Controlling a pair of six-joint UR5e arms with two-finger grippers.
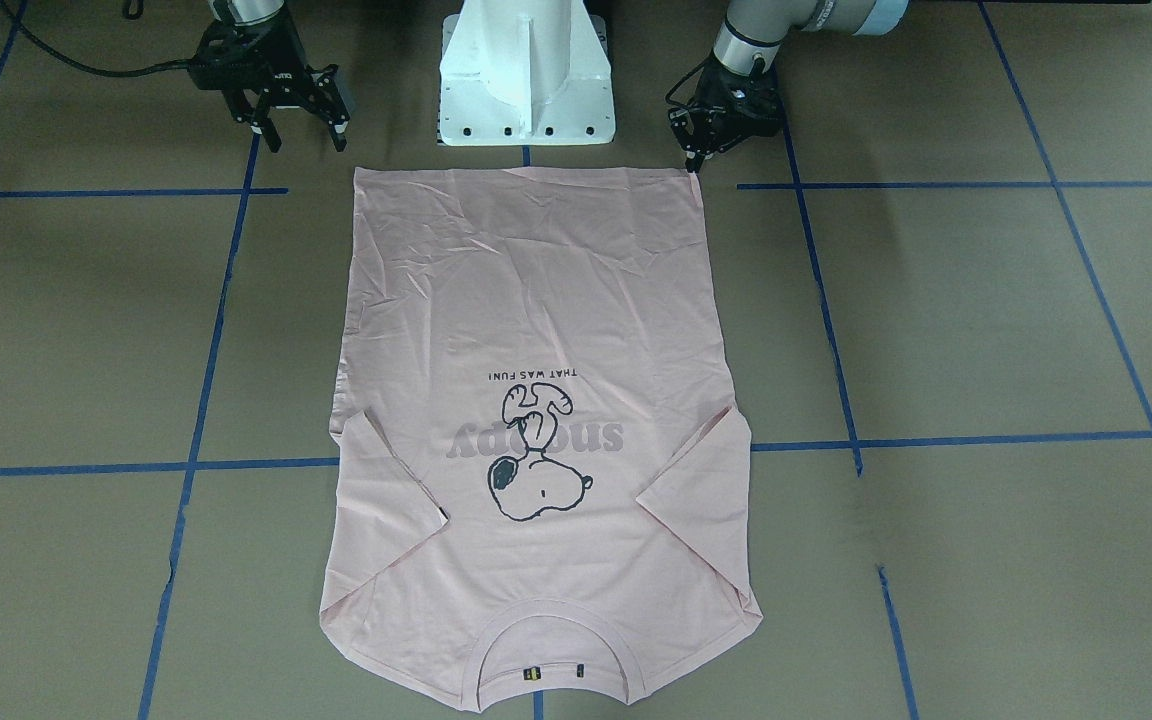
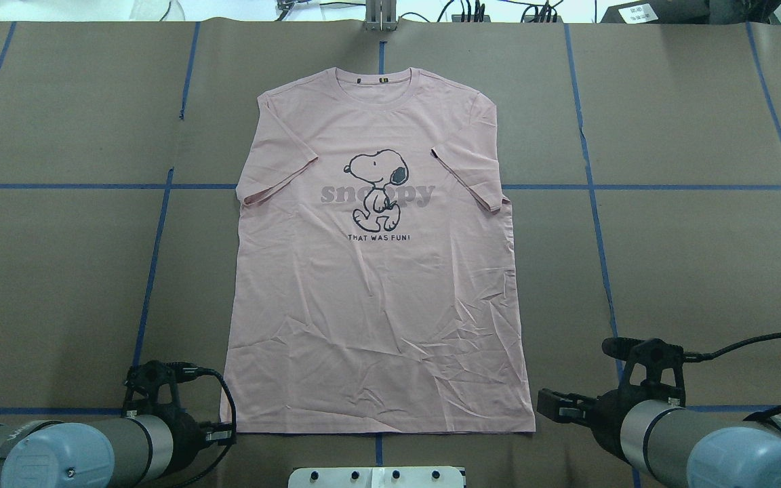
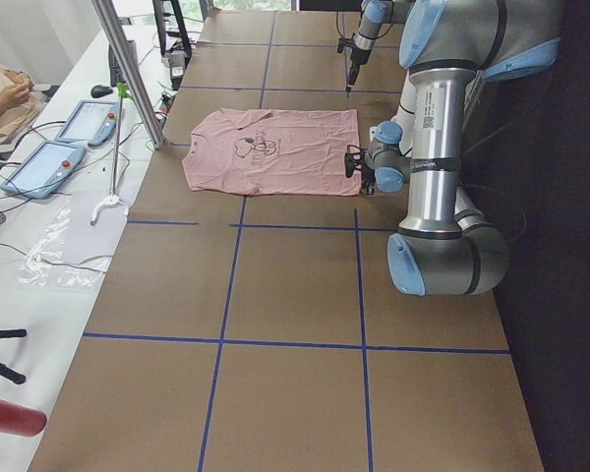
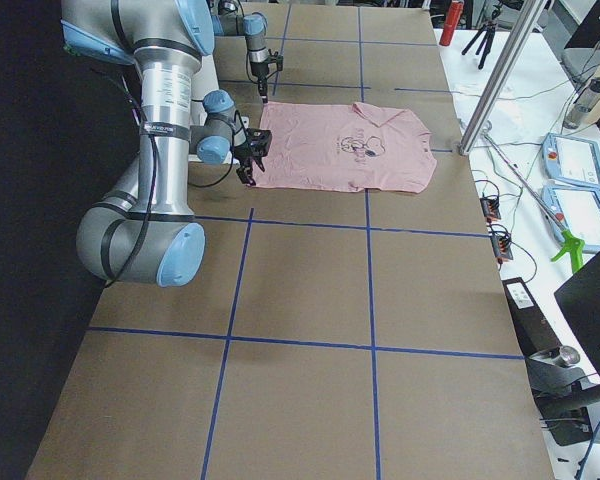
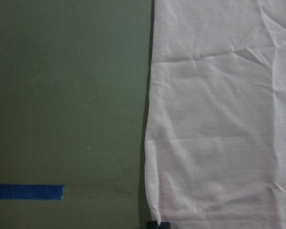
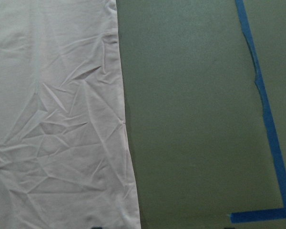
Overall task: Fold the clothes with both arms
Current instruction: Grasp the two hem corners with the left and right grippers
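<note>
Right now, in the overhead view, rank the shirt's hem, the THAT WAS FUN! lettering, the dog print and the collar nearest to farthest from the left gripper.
From the left gripper:
1. hem, its near-left corner right beside the gripper
2. lettering, mid-shirt
3. dog print, just beyond the lettering
4. collar, at the shirt's far end

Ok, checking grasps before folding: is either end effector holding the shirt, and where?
Right end effector: open, holding nothing. Left end effector is at a hem corner of the shirt; grip cannot be told.
</note>
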